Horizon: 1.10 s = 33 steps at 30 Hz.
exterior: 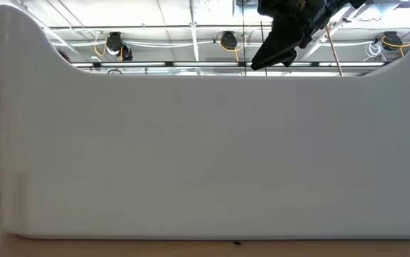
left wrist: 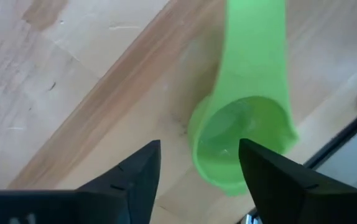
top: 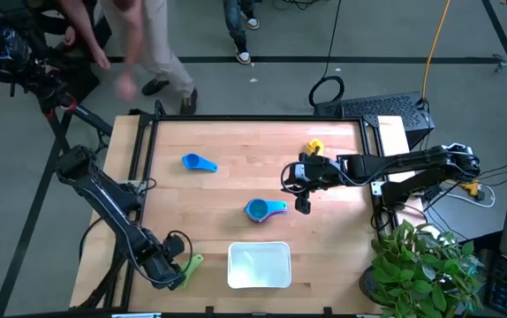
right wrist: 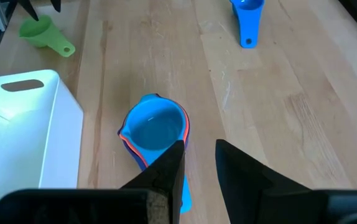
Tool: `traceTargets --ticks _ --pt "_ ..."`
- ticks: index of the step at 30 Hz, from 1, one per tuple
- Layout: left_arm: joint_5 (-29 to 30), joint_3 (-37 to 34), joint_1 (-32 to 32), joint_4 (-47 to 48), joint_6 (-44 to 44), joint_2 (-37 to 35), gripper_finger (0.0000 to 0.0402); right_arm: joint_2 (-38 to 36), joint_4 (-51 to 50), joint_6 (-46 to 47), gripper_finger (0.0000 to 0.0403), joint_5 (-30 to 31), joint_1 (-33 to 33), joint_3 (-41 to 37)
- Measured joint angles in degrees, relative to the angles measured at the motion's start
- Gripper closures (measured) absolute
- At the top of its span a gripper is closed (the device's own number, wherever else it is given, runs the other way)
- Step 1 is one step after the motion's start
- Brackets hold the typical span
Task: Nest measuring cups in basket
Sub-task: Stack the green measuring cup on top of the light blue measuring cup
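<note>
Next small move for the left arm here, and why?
Probably lower the left hand and close on the green cup. Its fingers are open with the cup lying on the table's edge just ahead, not yet held, and the white basket sits close by. The right hand hovers open above the nested blue stack.

A shallow white basket point(top: 259, 265) is sitting at the counter's six o'clock edge. A stack of nested blue and orange-red measuring cups point(top: 260, 209) is resting near centre. A lone blue cup point(top: 199, 162) is lying toward ten o'clock. A green cup point(top: 191, 263) is lying at the seven o'clock corner.
</note>
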<state>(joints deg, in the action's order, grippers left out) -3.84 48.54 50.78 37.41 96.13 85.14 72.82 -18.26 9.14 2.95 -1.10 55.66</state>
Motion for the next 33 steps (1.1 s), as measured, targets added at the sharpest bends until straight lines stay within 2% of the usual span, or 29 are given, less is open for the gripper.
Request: traceTargets --ticks 6,10,13,19,24,28,33 --pt "-0.66 -6.91 0.77 -12.47 2.55 0.04 0.019 0.0 0.0 -0.16 0.0318 0.01 0.0 0.0" --pt "-0.66 -7.89 0.98 -13.49 3.35 0.04 0.022 0.0 0.0 -0.16 0.0318 0.01 0.0 0.0" --pt "-2.05 -7.89 1.12 -13.27 3.2 0.04 0.0266 0.0 -0.01 -0.16 0.0318 0.01 0.0 0.0" --pt "-4.72 -7.89 1.69 -13.4 3.13 0.04 0.0384 0.0 0.0 -0.16 0.0318 0.01 0.02 0.02" --pt "-6.81 -7.88 0.31 -13.55 2.12 -0.14 0.0393 0.0 0.0 -0.44 0.0318 0.01 0.02 0.04" --pt "-6.86 -7.83 -3.68 -12.57 -3.03 -3.38 0.0394 0.0 0.0 -1.05 0.0318 0.01 0.02 0.04" --pt "-6.69 -6.55 -11.42 -1.06 -13.09 -10.08 0.0394 0.0 -0.21 -1.52 0.0318 0.01 0.02 0.04"
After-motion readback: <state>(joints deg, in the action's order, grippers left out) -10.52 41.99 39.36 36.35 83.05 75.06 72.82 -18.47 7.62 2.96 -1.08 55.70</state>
